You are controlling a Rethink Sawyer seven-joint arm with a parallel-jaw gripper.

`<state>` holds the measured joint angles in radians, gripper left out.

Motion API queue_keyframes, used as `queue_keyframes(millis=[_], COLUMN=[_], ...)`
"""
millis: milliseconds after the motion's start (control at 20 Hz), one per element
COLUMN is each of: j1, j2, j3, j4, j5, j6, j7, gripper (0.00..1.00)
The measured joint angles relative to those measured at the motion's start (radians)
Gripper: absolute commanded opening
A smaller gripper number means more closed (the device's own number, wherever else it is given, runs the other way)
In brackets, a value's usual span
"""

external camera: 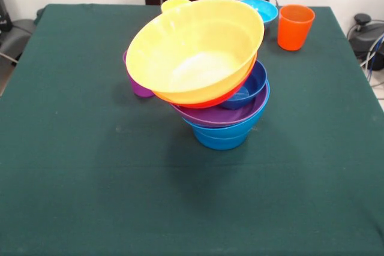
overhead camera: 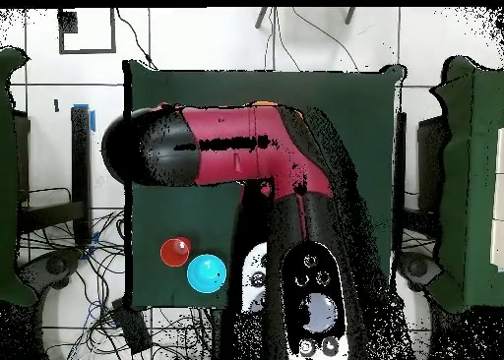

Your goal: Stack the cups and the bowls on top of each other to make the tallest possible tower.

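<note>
A dark green cloth is covering the bench (external camera: 72,166), lying smooth and bare across its near half. The tower (external camera: 210,82) is standing a little right of the bench's middle: a mid-blue bowl (external camera: 221,137) at the bottom, a wide purple bowl (external camera: 217,116) above it, a small dark blue bowl (external camera: 249,88) peeking out on the right, then a wide orange bowl (external camera: 225,99) showing as a thin rim, and the large yellow bowl (external camera: 198,52) tipping steeply toward the camera on top. A purple cup (external camera: 137,85) is showing beside the tower's left flank, mostly hidden. A small cyan bowl (external camera: 261,9) and an orange cup (external camera: 295,26) are sitting near the far right corner, just beside each other. White walls and cables are bordering the bench. From overhead, the red and black arm (overhead camera: 236,150) is spreading over the cloth and hiding the tower; the end effector is hidden beneath it, so I cannot tell how it stands.
</note>
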<state>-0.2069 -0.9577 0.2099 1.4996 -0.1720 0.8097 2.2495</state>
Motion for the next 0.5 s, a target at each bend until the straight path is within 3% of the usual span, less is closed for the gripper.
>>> queue_keyframes(millis=[500], j1=[0.039], j2=[0.010], j3=[-0.055], j4=[0.078], j5=[0.000], j6=[-0.033], j7=[0.000], gripper=[1.00])
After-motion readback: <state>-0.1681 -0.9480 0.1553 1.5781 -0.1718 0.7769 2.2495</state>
